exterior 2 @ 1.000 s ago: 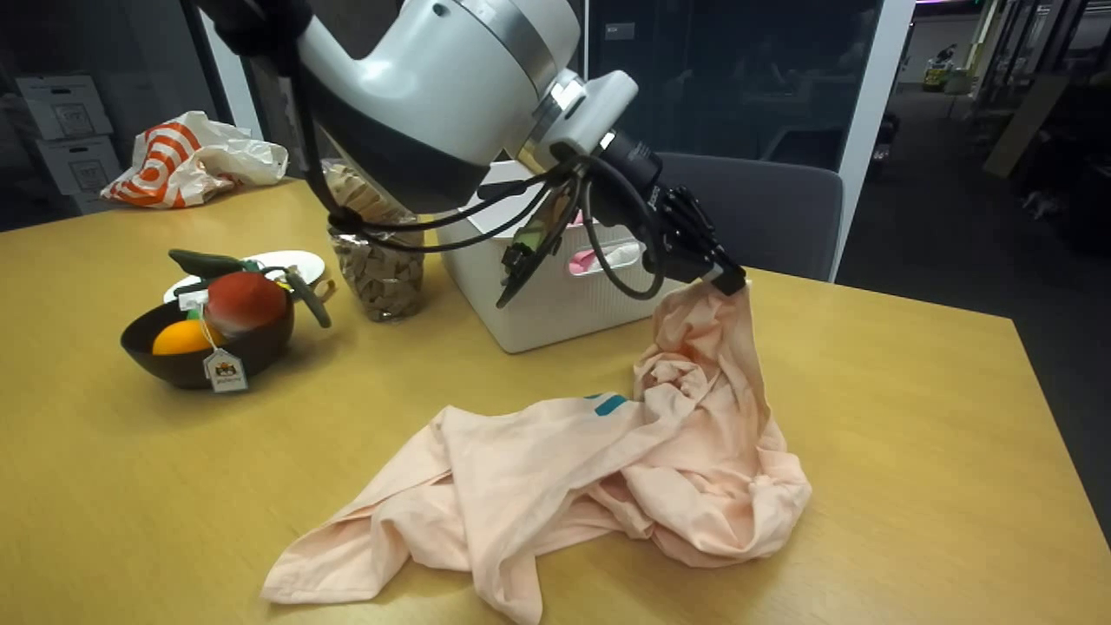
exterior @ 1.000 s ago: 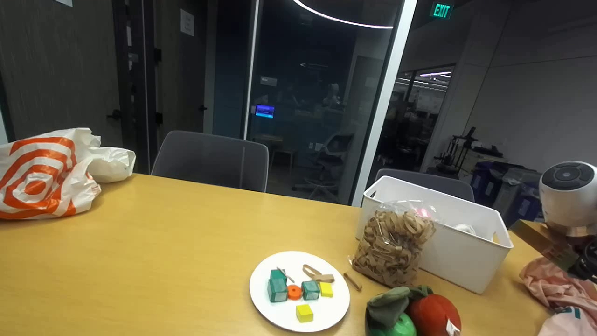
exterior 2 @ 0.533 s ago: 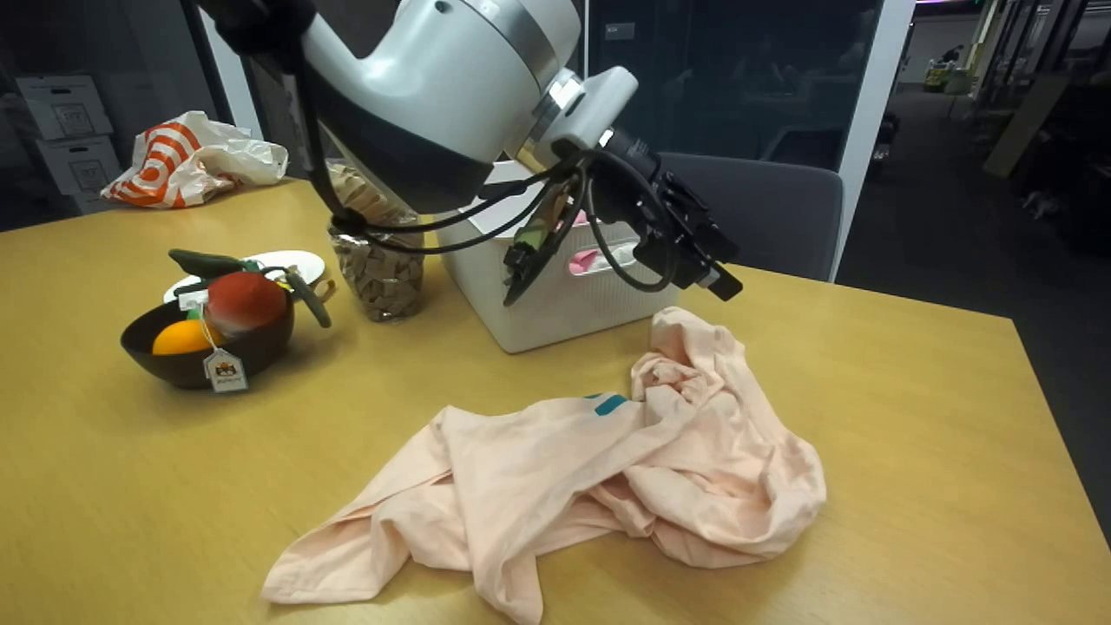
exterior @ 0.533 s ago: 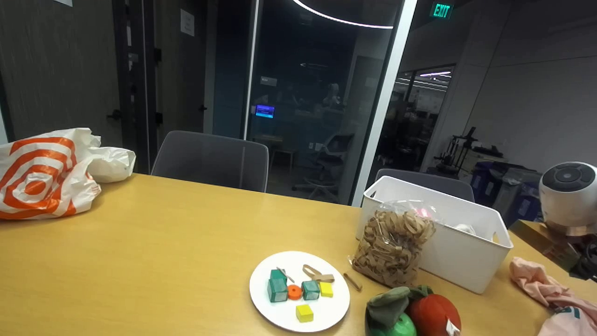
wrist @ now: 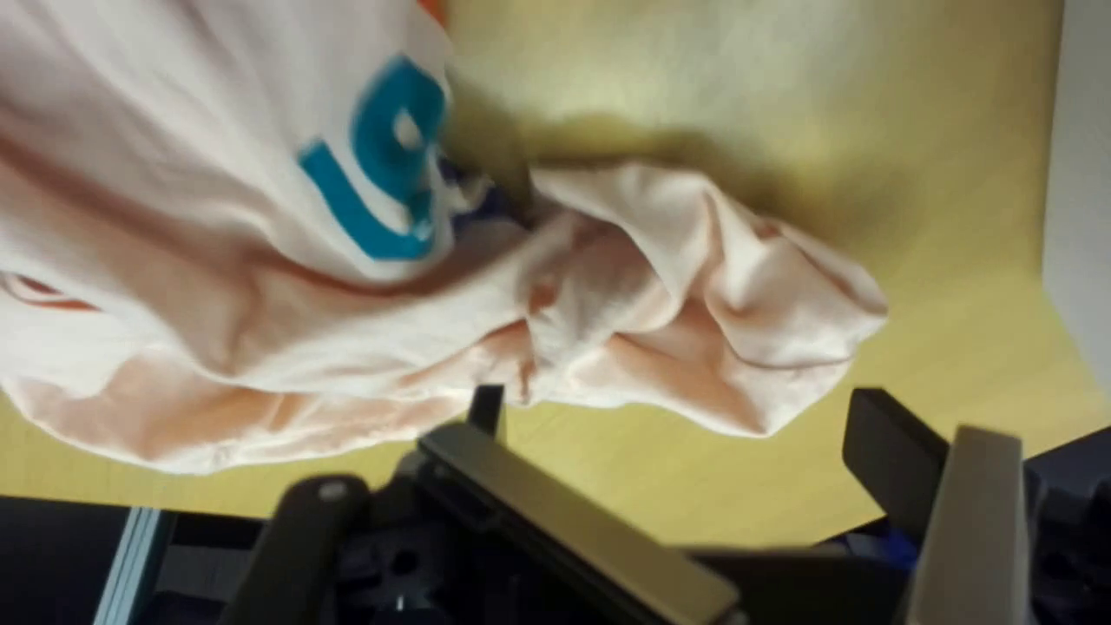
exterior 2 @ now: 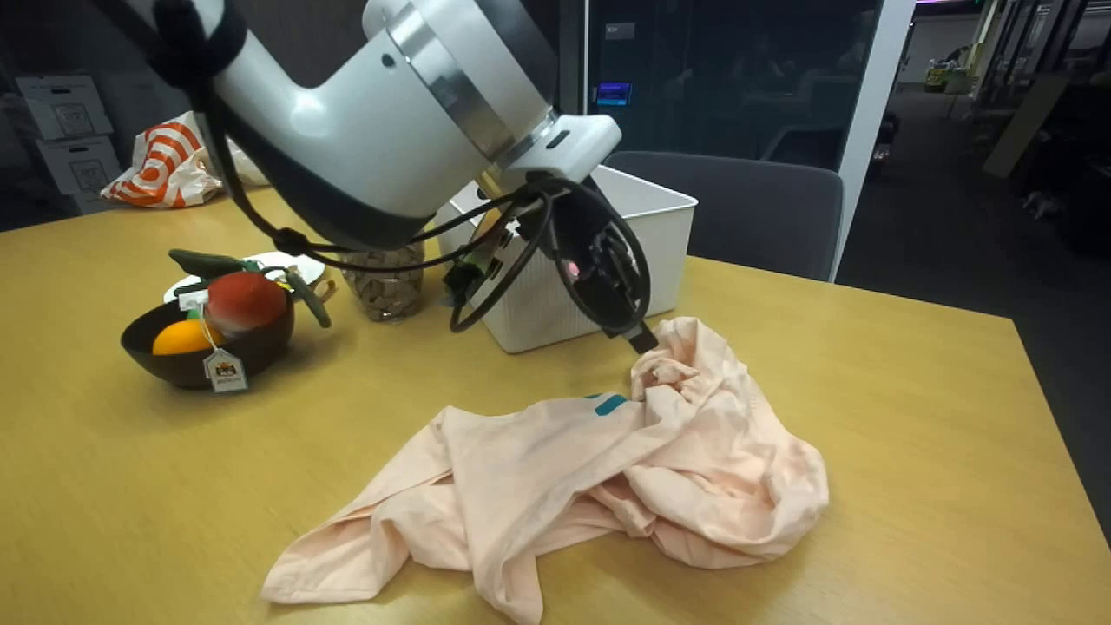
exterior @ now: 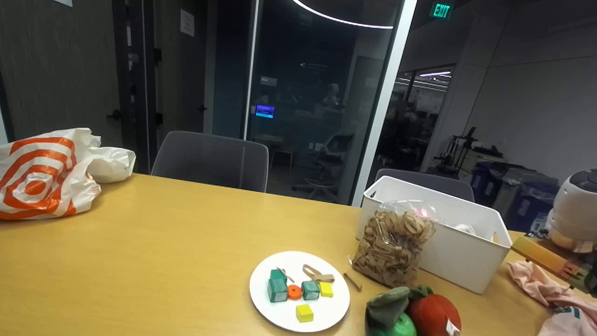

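Observation:
A pale pink cloth [exterior 2: 555, 469] with a teal print lies crumpled on the table, its bunched end near the white bin. In the wrist view my gripper [wrist: 681, 418] is open, its fingers [wrist: 898, 460] wide apart with nothing held between them. The bunched end of the cloth [wrist: 694, 295] lies just beyond the fingertips; whether the left one touches the fabric I cannot tell. Seen from outside, the gripper [exterior 2: 640, 337] points down beside the raised fold at the cloth's end. In an exterior view only part of the cloth [exterior: 536, 282] shows, and the gripper is at the right edge of the frame.
A white bin [exterior: 459, 259] stands behind the cloth, with a bag of brown rubber bands [exterior: 394, 247] against it. A dark bowl of toy produce [exterior 2: 204, 360] and a white plate with small blocks [exterior: 280, 317] are nearby. A shopping bag [exterior: 42, 177] lies farther off.
A second ago the gripper held the cloth's end up. It has since let go, and the lifted fold has dropped. The arm has moved left and lower in an exterior view.

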### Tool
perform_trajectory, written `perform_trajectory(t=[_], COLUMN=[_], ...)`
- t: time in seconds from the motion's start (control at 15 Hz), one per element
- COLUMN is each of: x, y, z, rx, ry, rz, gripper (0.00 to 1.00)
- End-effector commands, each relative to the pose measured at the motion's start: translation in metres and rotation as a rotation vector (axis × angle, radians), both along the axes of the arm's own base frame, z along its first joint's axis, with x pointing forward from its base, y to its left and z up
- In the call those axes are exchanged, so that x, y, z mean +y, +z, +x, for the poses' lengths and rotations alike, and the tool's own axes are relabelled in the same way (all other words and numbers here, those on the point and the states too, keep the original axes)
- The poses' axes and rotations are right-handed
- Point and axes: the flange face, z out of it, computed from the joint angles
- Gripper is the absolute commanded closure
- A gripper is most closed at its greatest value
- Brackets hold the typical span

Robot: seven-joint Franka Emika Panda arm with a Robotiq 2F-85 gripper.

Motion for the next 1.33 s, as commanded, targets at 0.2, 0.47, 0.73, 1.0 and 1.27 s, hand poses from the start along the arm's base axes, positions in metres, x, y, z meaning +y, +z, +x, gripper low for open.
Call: perform_trajectory(t=[0.2,0.47,0.73,1.0,1.27], x=[0.020,0.003,-0.019,-0.036,-0.062], y=[-0.012,0.025,0.035,0.025,0.003], z=[-0.063,-0.080,-0.088,-0.101,-0.117], rx=[0.219,0.279,0.399,0.441,0.432], ry=[0.171,0.157,0.135,0.130,0.121], rz=[0.119,0.114,0.140,0.226,0.331], gripper=[0.00,0.00,0.00,0.00,0.00])
